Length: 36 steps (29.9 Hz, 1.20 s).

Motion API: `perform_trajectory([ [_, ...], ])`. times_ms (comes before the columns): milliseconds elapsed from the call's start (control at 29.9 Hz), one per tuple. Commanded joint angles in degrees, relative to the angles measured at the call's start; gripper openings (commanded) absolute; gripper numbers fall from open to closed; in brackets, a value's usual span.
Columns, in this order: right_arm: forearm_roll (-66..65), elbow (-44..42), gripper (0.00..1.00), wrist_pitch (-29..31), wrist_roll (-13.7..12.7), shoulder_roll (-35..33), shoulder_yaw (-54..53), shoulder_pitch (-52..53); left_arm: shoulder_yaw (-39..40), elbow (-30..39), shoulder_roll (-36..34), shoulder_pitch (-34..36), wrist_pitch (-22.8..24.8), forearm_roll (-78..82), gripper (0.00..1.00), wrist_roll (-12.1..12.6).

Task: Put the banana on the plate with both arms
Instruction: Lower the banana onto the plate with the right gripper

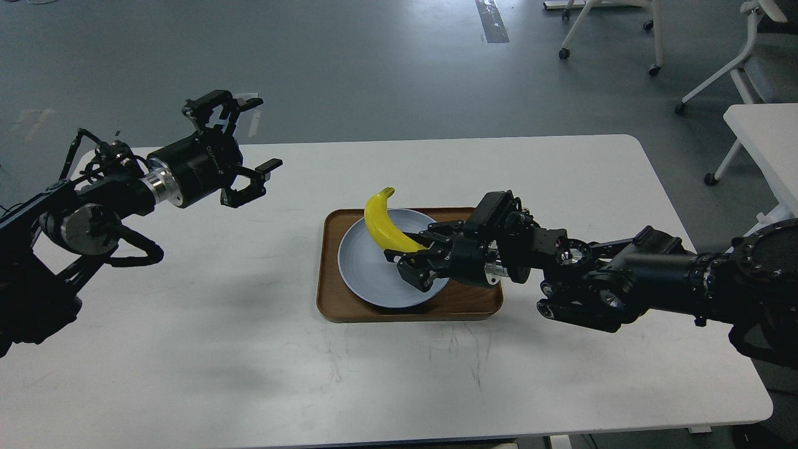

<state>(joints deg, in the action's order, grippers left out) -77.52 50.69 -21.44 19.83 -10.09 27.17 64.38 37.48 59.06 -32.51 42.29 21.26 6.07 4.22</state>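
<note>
The white table (pixel 249 349) carries a brown wooden tray (pixel 474 305) near its middle, toward the far edge. The pale plate (pixel 374 274) lies on the tray's left half. The right gripper (pixel 408 257) reaches over the plate, clamped on the lower end of the banana (pixel 381 221), which stands tilted above the plate's far rim. The left gripper (pixel 246 143) hangs spread wide and empty above the table's far left corner. I judge the placing nearly done; lowering and release remain.
</note>
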Motion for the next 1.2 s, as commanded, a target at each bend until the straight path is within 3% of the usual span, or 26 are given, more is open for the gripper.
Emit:
perform_trajectory([
  [0,0.0,1.8,0.00,0.0,0.0,-1.9,0.4,0.0,0.1,0.0,0.1,0.0,0.0,0.0,0.99,0.0],
  [936,2.8,1.2,0.00,-0.5,-0.1,-0.2,0.0,-1.1,0.1,0.0,-0.4,-0.5,0.1,0.0,0.99,0.0],
  [1003,3.1,1.2,0.38,-0.9,-0.1,-0.1,-0.6,-1.5,0.1,0.0,-0.4,-0.5,0.1,0.0,0.99,0.0],
  [1037,3.3,1.3,0.84,-1.2,-0.2,0.1,-1.1,-1.9,0.1,0.0,-0.3,-0.5,0.1,0.0,0.99,0.0],
  [1070,3.7,1.3,0.98,-1.3,-0.2,0.2,-1.7,-2.0,0.1,0.0,-0.3,-0.5,0.1,0.0,0.99,0.0],
  [1170,5.3,1.3,0.99,-1.4,-0.6,0.3,-3.2,-2.2,0.1,0.0,-0.3,-0.5,0.1,0.0,0.99,0.0],
])
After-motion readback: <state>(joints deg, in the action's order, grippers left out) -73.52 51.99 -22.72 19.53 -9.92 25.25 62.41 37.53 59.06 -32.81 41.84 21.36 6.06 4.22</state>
